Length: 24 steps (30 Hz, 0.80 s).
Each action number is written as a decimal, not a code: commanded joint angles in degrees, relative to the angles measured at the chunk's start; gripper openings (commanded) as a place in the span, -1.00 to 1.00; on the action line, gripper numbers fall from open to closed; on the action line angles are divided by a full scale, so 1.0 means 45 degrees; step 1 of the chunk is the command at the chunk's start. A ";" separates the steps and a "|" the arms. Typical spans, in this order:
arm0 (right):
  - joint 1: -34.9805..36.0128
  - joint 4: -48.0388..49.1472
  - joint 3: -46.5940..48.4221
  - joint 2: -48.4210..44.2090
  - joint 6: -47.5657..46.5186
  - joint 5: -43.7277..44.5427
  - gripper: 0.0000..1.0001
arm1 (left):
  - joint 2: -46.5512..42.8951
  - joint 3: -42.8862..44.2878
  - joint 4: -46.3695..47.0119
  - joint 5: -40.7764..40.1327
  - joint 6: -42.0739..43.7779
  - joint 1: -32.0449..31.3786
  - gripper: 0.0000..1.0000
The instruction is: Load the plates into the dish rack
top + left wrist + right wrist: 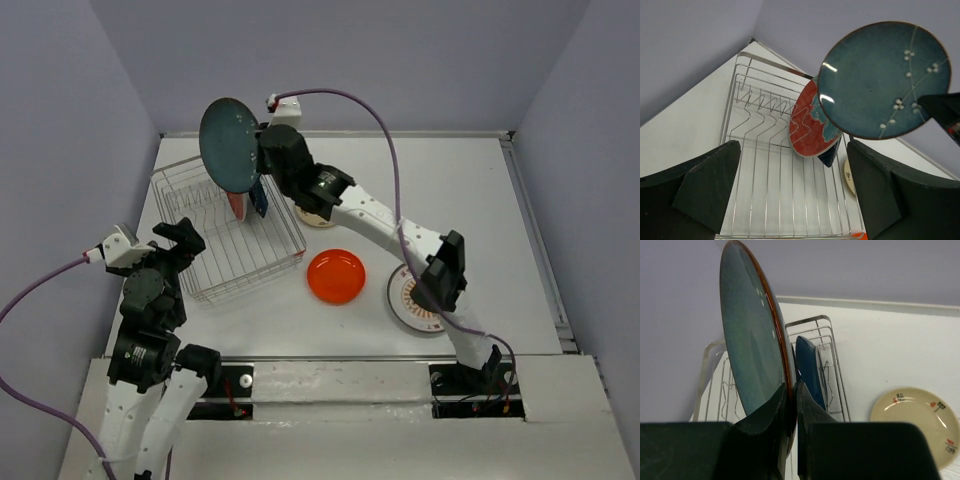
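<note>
Overhead, the jaws of the right arm [380, 220] are pressed onto the rim of the dark teal plate [230, 145], pinching it on edge in the air above the far end of the dish rack [252, 278]. Glazed and rigid, the plate looks slick and breakable. The thin rim is probably the only hold that lets it drop between the tines, though it could swivel in so narrow a pinch. Below it, the red-and-teal floral plate [807, 125] and the dark blue plate [807, 367] stand upright side by side in the rack. The right arm reaches long from its near-right base across the bench [480, 200], wrist raised. To the rack's right lie the orange plate [336, 276], the white plate with orange emblem [405, 300], partly under the arm, and the cream plate [915, 417]. The left arm [150, 300] stands folded at the rack's near-left corner, its jaws spread wide and empty, facing along the wires.
</note>
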 commanded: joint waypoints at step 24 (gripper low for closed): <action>0.2073 1.0601 0.5533 0.5886 -1.1154 0.6074 -0.86 | -0.0238 0.0617 0.0067 -0.1392 -0.0315 -0.1055 0.98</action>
